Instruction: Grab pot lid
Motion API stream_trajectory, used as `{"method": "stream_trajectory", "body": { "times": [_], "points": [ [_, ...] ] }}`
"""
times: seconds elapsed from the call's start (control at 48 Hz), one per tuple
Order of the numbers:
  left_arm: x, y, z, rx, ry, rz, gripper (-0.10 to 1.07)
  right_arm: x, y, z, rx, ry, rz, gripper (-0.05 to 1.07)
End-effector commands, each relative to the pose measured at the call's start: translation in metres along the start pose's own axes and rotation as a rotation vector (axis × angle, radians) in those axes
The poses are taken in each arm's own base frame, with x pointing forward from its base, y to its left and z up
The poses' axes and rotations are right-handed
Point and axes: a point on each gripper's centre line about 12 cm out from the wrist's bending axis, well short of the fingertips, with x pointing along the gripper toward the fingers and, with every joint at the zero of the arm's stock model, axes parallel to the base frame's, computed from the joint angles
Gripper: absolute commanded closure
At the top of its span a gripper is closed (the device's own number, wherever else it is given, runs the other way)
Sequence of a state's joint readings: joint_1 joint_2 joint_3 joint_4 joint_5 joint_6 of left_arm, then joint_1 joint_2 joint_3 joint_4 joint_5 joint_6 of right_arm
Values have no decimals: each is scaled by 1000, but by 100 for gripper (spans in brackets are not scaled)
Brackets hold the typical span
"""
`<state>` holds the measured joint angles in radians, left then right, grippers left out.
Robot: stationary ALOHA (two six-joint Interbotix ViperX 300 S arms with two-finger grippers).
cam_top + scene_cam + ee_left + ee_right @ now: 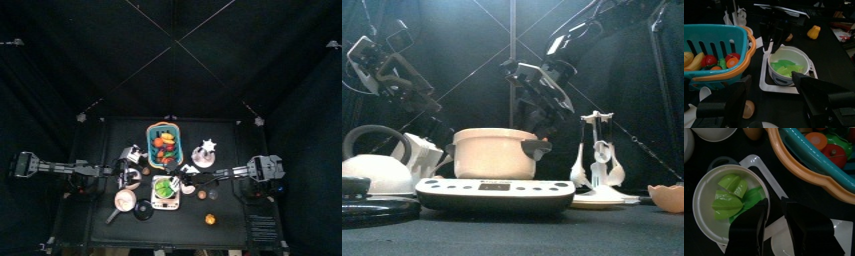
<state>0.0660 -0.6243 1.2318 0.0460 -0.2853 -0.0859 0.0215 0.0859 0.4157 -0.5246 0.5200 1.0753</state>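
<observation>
A dark round pot lid (374, 210) lies flat at the table's front left, and in the top view (124, 203) it sits left of the pot. The cream pot (492, 152) stands uncovered on a white scale (489, 192) and holds green pieces (734, 195). My left gripper (774, 95) is open and empty, hovering to the left of the pot. My right gripper (775, 225) is open a little, with its fingertips at the pot's rim (537, 147), and holds nothing.
A teal basket with an orange rim (163, 145) holds toy fruit behind the pot. A white kettle (380, 162) stands at the left and a utensil stand (596, 160) at the right. An eggshell half (667, 196) lies at the front right, and an orange item (813, 32) to the front right of the pot.
</observation>
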Motion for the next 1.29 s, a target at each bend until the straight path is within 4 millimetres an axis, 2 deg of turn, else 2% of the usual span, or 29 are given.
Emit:
{"method": "stream_trajectory", "body": {
  "times": [0.0,0.188,0.271,0.417,0.542,0.646,0.833,0.958,1.083,1.271],
  "points": [
    [1,0,4,-19,-8,4,-1,-33,4,21,6,-81,44,33],
    [0,0,1,-38,1,8,-1,-59,6,9,-50,-109,71,33],
    [0,-4,-1,-32,16,-8,-1,-64,10,1,-81,-114,90,33],
    [0,-10,-4,-19,43,-34,-1,-65,37,-10,-225,-167,178,33],
    [0,-24,-6,5,77,-88,-1,-64,57,-18,-371,-216,220,34],
    [-1,-37,-6,25,97,-140,-1,-60,63,-21,-422,-228,218,34],
    [-5,-77,-1,78,132,-290,-1,-59,54,-24,-421,-209,176,34],
    [-1,-98,-4,85,191,-350,-1,-60,48,-25,-412,-200,153,34],
    [11,-109,-15,90,272,-357,-1,-61,43,-26,-405,-196,138,34],
    [31,-113,-36,110,385,-337,-1,-63,33,-29,-398,-189,119,34]
  ]
}}
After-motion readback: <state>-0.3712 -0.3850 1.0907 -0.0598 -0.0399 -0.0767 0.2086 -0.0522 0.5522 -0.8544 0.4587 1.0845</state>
